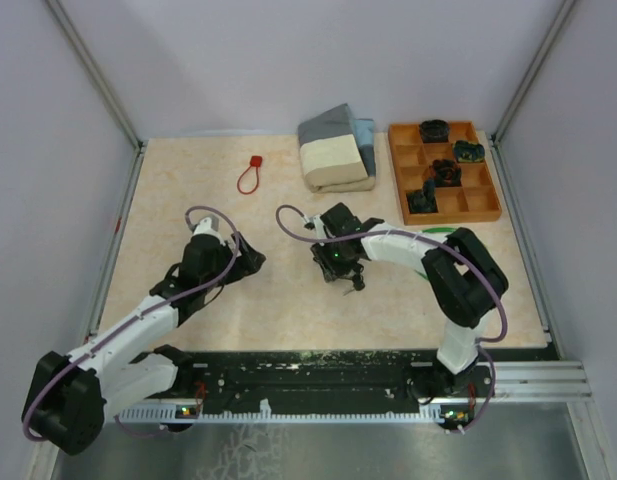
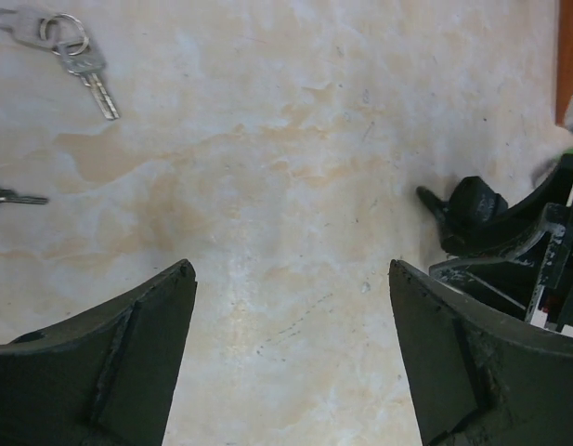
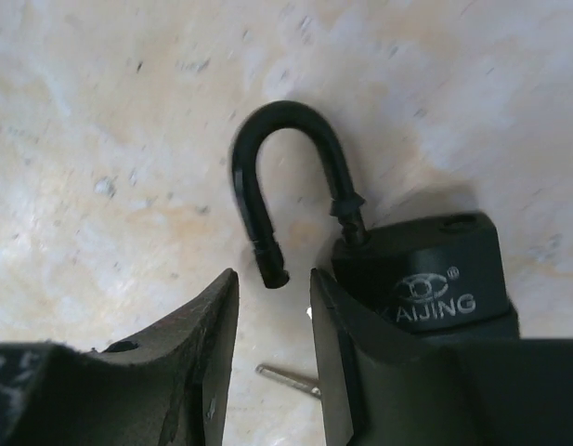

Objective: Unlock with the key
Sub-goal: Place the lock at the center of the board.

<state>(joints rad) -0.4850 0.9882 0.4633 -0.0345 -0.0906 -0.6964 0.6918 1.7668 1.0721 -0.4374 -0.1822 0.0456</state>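
A black padlock [image 3: 425, 279] marked KAIJING lies on the table, its shackle [image 3: 267, 167] swung open with the free end out of the body. My right gripper [image 3: 272, 316] stands over it with the jaws a little apart and nothing between them. Its right finger [image 3: 360, 372] lies against the lock body. A thin metal key shaft [image 3: 286, 379] shows on the table below the gap. My left gripper [image 2: 291, 279] is wide open and empty above bare table. A ring of silver keys [image 2: 77, 58] lies far left in the left wrist view.
Another small key [image 2: 12, 197] lies at the left edge. A red cable loop [image 1: 250, 175] lies at the back left and folded cloths [image 1: 335, 150] at the back centre. An orange divided tray [image 1: 483, 205] with several dark locks stands at the back right.
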